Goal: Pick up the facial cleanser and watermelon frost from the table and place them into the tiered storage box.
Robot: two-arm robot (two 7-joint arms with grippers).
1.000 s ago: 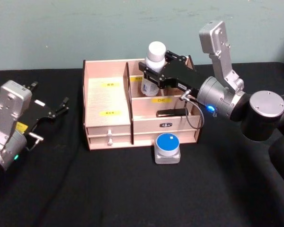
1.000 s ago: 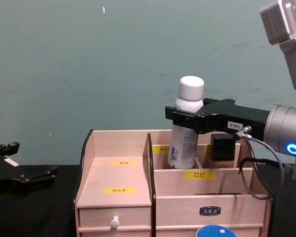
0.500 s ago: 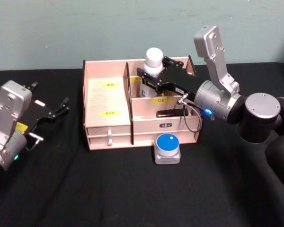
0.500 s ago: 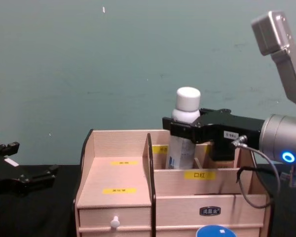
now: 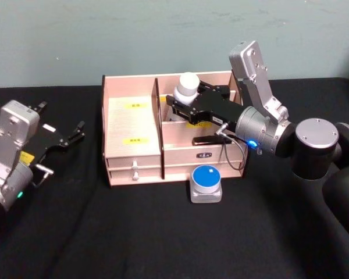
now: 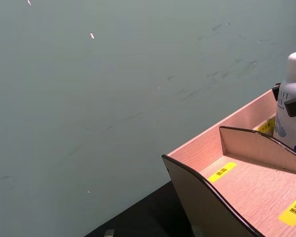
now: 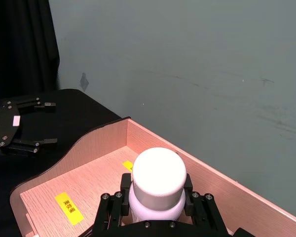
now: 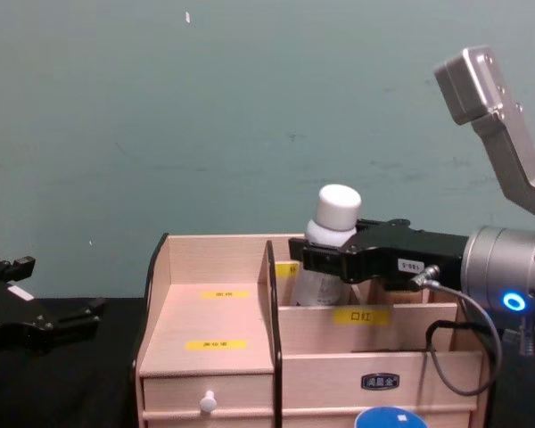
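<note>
The right arm reaches in from the right, and the right gripper (image 5: 179,106) lies flat, pointing left. Its fingers squeeze tight on the facial cleanser (image 5: 188,83). The left arm rests low on the left, and the left gripper (image 7: 49,123) has its fingers spread wide apart.

A table (image 5: 134,232) draped in black cloth carries a light wooden storage box (image 5: 125,122) toward its far side. A squat jar (image 5: 206,182) with a blue lid stands on the cloth just before the box's right half.
</note>
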